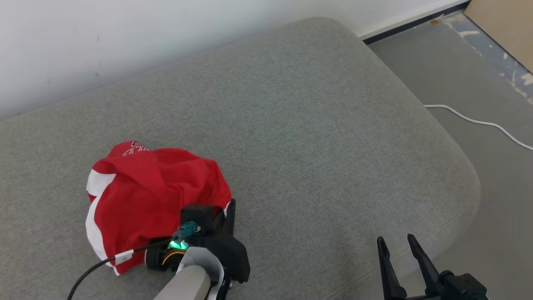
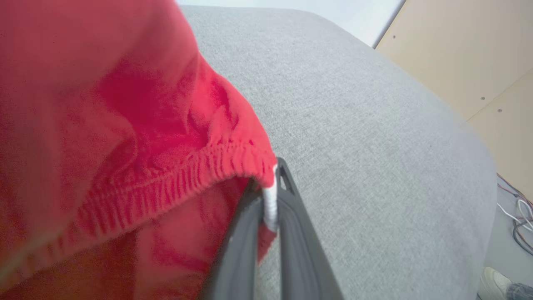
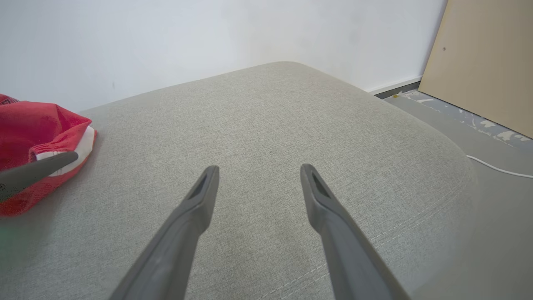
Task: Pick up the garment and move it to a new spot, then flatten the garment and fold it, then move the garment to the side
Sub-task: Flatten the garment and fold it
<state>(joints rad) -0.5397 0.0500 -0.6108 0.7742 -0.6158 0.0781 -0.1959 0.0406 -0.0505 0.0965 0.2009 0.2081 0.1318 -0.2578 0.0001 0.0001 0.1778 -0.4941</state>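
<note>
Garment (image 1: 154, 196), red with white trim, lies bunched in a soft heap on the left part of the grey cushion (image 1: 312, 125). My left hand (image 2: 272, 175) is pressed together on the gathered hem at the heap's right edge, pinching the white trim. My right hand (image 1: 396, 238) is spread and empty, well apart over bare cushion. I judge the cloth light and limp. A hem grip should lift it, but it will drape and trail.
</note>
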